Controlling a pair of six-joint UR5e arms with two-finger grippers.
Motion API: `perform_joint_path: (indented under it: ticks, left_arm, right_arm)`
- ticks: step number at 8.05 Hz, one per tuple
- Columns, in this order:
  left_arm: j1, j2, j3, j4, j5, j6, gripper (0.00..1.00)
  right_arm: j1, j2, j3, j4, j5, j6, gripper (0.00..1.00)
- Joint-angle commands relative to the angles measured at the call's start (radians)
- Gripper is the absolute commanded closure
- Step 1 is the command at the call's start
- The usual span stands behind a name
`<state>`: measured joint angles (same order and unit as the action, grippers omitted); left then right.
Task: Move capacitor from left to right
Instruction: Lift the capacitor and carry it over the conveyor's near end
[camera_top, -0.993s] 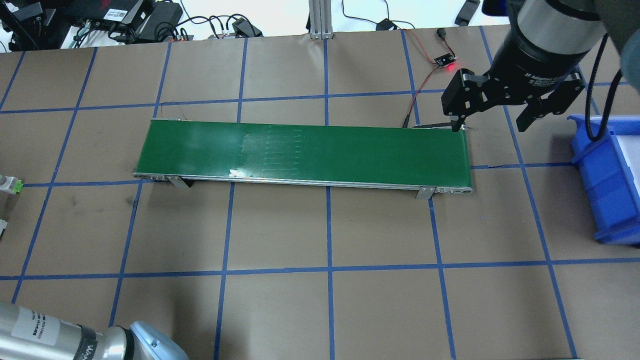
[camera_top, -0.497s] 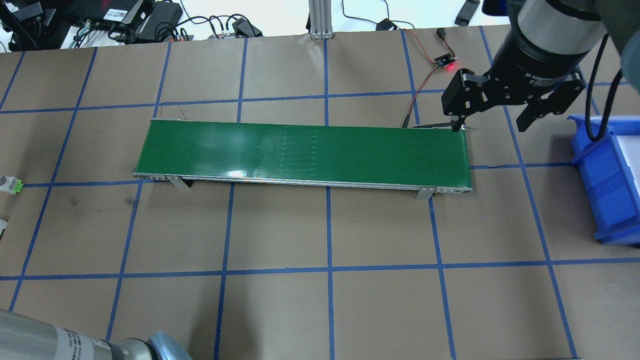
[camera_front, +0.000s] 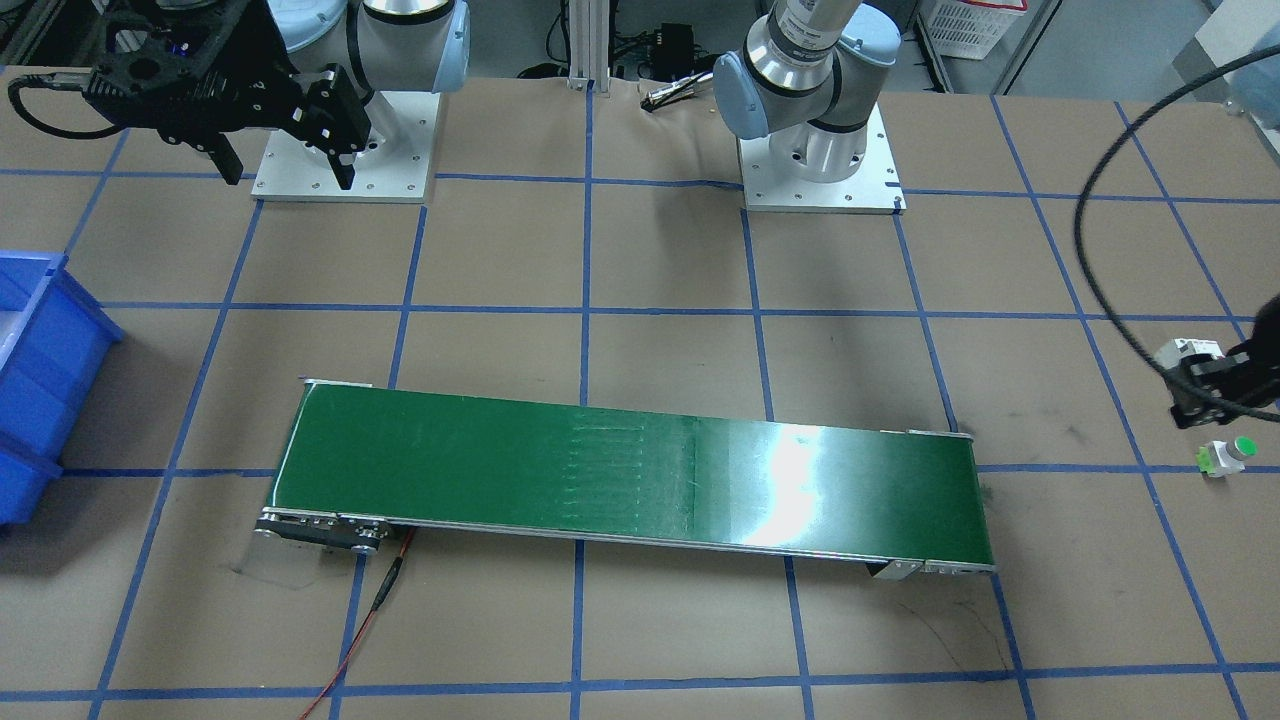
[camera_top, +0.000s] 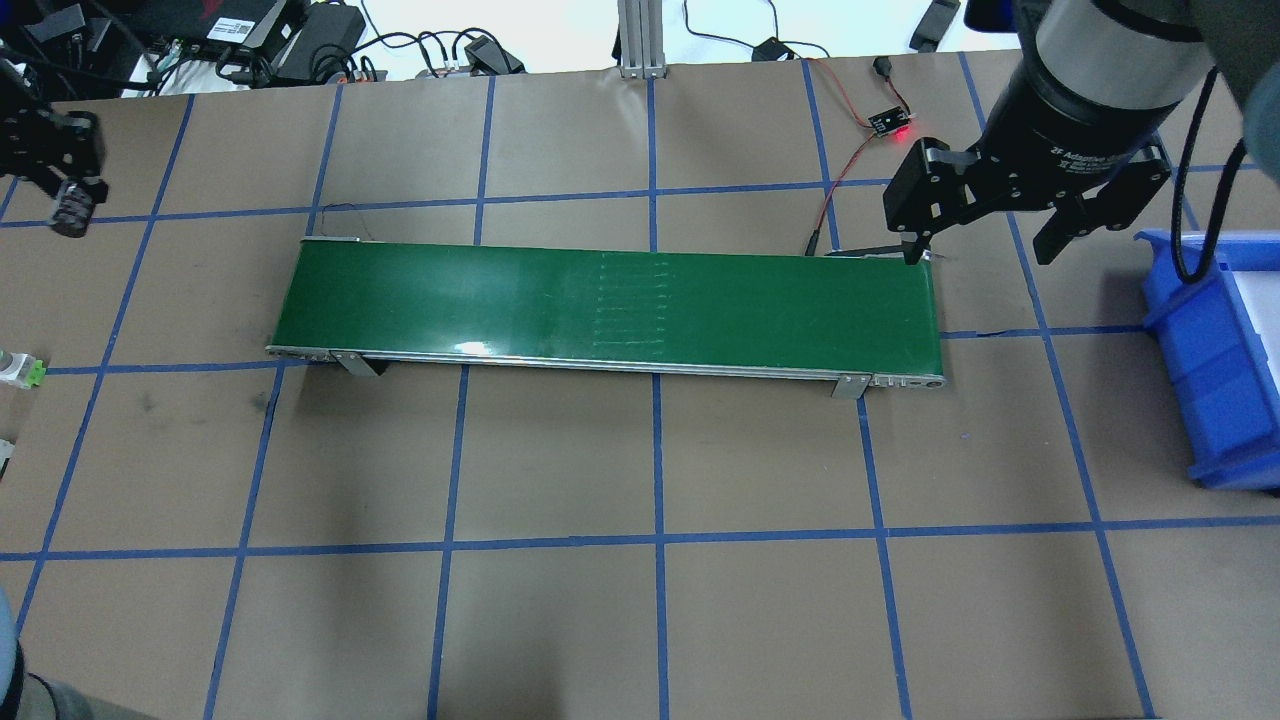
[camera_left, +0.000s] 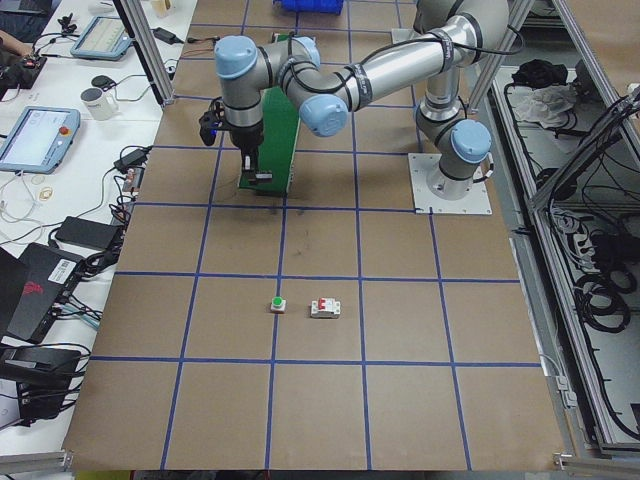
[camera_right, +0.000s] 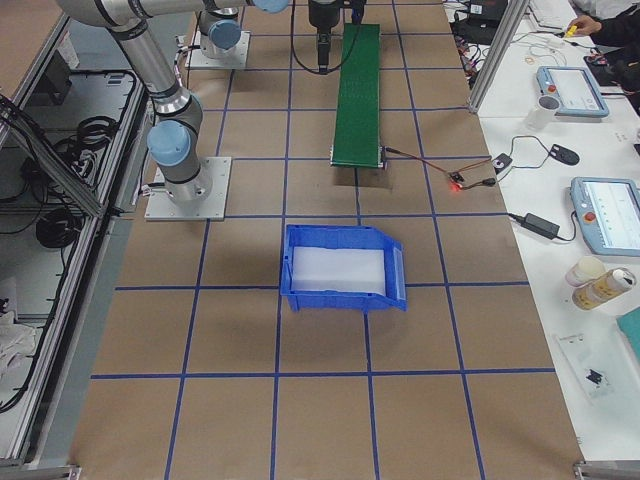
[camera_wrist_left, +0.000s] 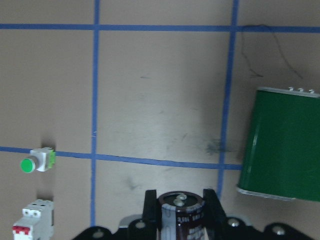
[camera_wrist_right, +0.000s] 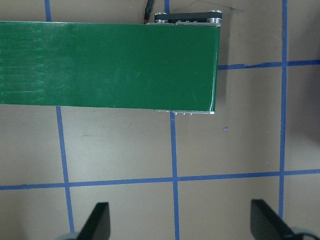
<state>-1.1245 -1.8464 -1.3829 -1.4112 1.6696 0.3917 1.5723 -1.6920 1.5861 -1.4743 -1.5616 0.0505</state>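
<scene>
1. Left end of table: a white push button with a green cap and a white breaker with a red switch rest on the brown paper just beside each other, not touching.
2. Left gripper: raised above the table, near the left end of the green conveyor belt and off it toward the operators' side. Its two fingers are closed against the capacitor. The capacitor is clear of the table. Its black sleeve sits between the pads, and its silvery end with the terminals faces the wrist camera. The overhead view shows the same part below the gripper body, at the table's left edge.
3. Conveyor belt: the belt surface carries no part.
4. Right gripper: hovers just beyond the belt's right end with its jaws spread wide and nothing between them. The right wrist view shows only the belt end and the taped paper.
5. Right end of table: a blue bin stands apart from the conveyor.
</scene>
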Motion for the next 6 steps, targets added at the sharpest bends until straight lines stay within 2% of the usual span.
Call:
perform_joint_path:
  ticks: [1,3,4,5,6]
  left_arm:
    - [-0.184,-0.031,-0.037,0.011,-0.002,-0.143,1.00]
    - [-0.234,-0.094,-0.102,0.093,-0.002,-0.134,1.00]
    - [-0.244,-0.120,-0.141,0.230,-0.004,-0.096,1.00]
    - [-0.244,-0.144,-0.166,0.298,-0.005,-0.044,1.00]
    - [-0.244,-0.158,-0.174,0.302,-0.005,-0.030,1.00]
  right_arm:
    - [0.000,-0.001,0.000,0.000,0.000,0.000,0.00]
    - [0.000,-0.001,0.002,0.000,-0.002,0.000,0.00]
    - [0.000,-0.001,0.002,0.000,0.000,0.000,0.00]
    - [0.002,-0.001,0.002,0.000,-0.002,0.000,0.00]
    - [0.000,-0.001,0.002,0.000,0.000,0.000,0.00]
